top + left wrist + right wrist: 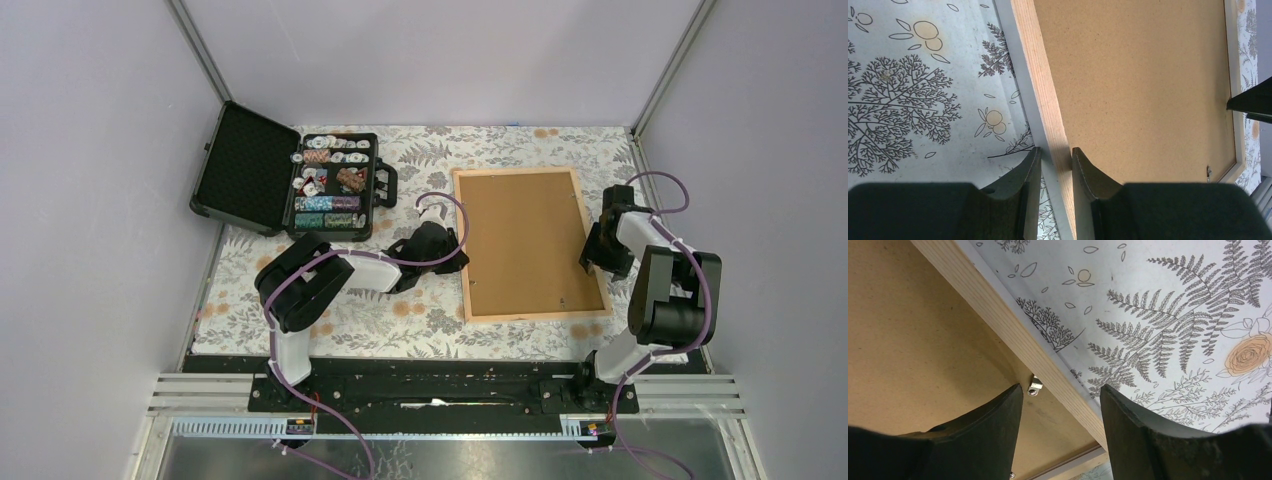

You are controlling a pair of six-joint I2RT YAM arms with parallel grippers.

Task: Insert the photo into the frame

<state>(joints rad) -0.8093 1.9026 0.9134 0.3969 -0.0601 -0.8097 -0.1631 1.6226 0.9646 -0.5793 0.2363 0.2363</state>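
Top external view shows the frame (540,314) lying face down on the flowered worktop (400,320), right of centre, with the brown backing board (525,240) filling its opening; an open case of poker chips (335,185) sits well apart at the far left. The photo cannot be seen in any view, and whether it lies under the board cannot be told. The left gripper (1056,152) straddles the frame's left rail, and its jaws stand narrow and seem to pinch the wood across its width. The right gripper (1060,390) sits over the right rail beside a small metal turn clip (1034,386), its jaws spread, with bare gaps on both sides. The frame looks light and stiff, but its rails are thin and it probably carries a pane, so it should be treated as fragile and kept from twisting or dropping. The best hold is likely across a rail near mid-length, one gripper on each long side, lifting evenly. The board looks rigid and thin, best levered up at an edge once the clips are turned. A glossy photo would be limp and slippery, best taken by its border
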